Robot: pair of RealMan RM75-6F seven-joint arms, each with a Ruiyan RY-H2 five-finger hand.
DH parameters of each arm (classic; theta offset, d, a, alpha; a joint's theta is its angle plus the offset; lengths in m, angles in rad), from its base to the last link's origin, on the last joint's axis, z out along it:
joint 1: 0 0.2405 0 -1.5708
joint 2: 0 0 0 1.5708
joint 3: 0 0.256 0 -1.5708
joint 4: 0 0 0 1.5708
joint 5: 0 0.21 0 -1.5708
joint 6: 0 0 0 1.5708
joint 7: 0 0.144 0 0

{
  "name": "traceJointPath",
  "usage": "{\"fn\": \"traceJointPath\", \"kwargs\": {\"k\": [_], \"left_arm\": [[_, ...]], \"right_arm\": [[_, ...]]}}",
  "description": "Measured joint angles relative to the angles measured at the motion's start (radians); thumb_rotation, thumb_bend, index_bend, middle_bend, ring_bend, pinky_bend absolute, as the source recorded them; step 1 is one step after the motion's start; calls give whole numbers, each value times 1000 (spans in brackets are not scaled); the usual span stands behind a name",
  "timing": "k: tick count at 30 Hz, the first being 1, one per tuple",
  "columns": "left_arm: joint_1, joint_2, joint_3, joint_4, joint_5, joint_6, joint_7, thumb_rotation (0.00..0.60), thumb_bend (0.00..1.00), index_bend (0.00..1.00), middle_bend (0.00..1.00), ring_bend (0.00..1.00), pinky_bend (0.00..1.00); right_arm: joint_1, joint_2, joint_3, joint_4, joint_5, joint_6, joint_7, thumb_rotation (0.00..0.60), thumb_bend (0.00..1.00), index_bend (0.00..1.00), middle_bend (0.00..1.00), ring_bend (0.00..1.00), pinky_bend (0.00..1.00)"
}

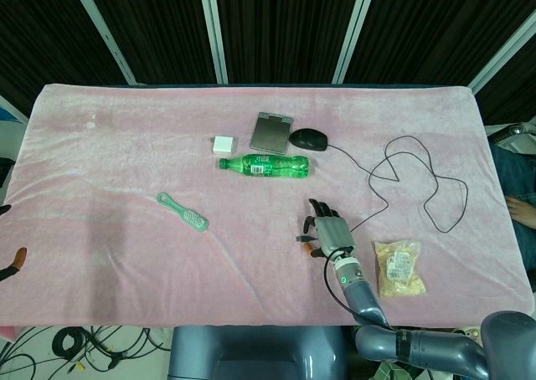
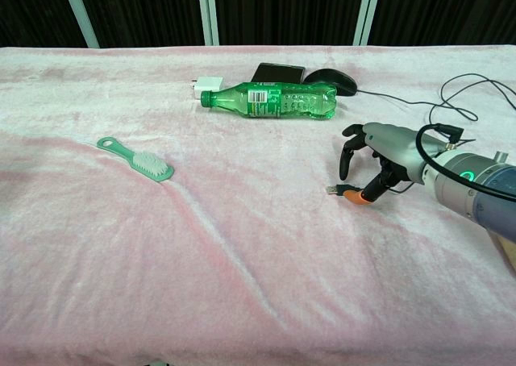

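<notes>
Green bottle [image 1: 265,166], mint brush [image 1: 183,212] (pink cloth [image 1: 126,146] beneath).

The head view looks steeply down from above on the whole pink cloth-covered table [image 1: 126,254]. The chest view sits lower and nearer, facing across it. Both share the green plastic bottle [image 1: 265,166].

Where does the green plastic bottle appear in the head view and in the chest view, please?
Head view: the green bottle lies on its side above centre, cap to the left, just below the small white box.
Chest view: the green bottle lies near the top, slightly right of centre, cap to the left.
Shared landmark: the black mouse sits just beyond the bottle's right end in both views.
</notes>
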Motion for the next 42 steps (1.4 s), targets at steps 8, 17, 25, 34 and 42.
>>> {"fn": "traceJointPath", "kwargs": {"k": [8, 17, 25, 34, 42], "left_arm": [[1, 1, 0, 0, 0, 2, -1, 600, 339, 157, 61, 0, 0], [0, 0, 0, 1, -1, -1, 1, 600, 339, 157, 61, 0, 0], [0, 1, 0, 0, -1, -1, -1, 600, 339, 157, 61, 0, 0], [0, 1, -1, -1, -2, -1, -1, 600, 339, 157, 61, 0, 0], [0, 2, 0, -1, -3, -3, 0, 600, 339, 157, 61, 0, 0]], "right_arm": [[0, -2, 0, 1, -2, -3, 4, 600, 256, 508, 34, 64, 168], [2, -5, 7, 7, -4, -8, 13, 600, 256, 508, 34, 64, 168], [3, -7, 5, 8, -3, -9, 12, 600, 257, 512, 34, 64, 168], [4, -8, 5, 15, 2, -13, 9, 600, 257, 523, 34, 64, 168], [6, -10, 2, 18, 5, -21, 8, 600, 259, 524, 34, 64, 168]]}}
